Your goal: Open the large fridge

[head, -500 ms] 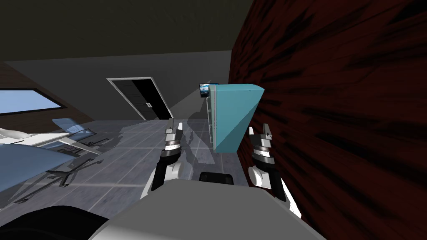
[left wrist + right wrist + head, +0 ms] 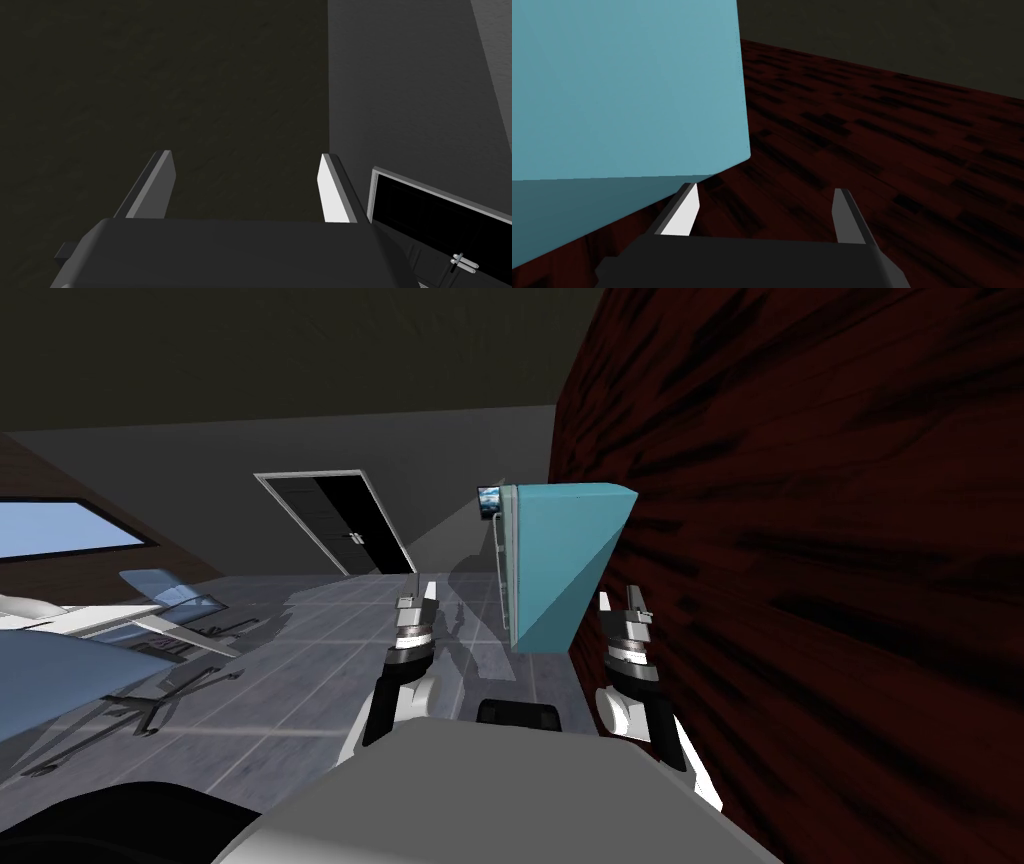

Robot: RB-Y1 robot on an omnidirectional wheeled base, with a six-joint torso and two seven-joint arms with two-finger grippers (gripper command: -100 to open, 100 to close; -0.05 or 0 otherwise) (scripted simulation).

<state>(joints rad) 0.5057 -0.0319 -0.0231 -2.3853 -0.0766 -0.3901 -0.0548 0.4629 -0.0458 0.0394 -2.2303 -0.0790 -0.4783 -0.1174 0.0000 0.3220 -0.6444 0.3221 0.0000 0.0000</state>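
The large fridge (image 2: 560,563) is a tall light-blue box against the dark red wood wall (image 2: 820,538), its front facing left with thin pale handles (image 2: 503,558) along that face. My right gripper (image 2: 622,600) is open beside the fridge's near side panel, a short way from it. In the right wrist view the fridge's blue side (image 2: 622,90) stands just past my open right gripper (image 2: 764,207), nothing between the fingers. My left gripper (image 2: 418,592) is open over the floor, left of the fridge; its fingers (image 2: 336,192) stand wide apart.
A dark door (image 2: 335,523) in a white frame stands in the far grey wall. A white table (image 2: 60,673) and chairs (image 2: 175,598) sit at the left, under a window (image 2: 60,528). A small picture (image 2: 490,500) hangs beyond the fridge. Grey tiled floor (image 2: 330,658) lies ahead.
The whole head view has shifted slightly; the fridge now looks a little larger and nearer, so I have moved towards it. Both grippers stay open.
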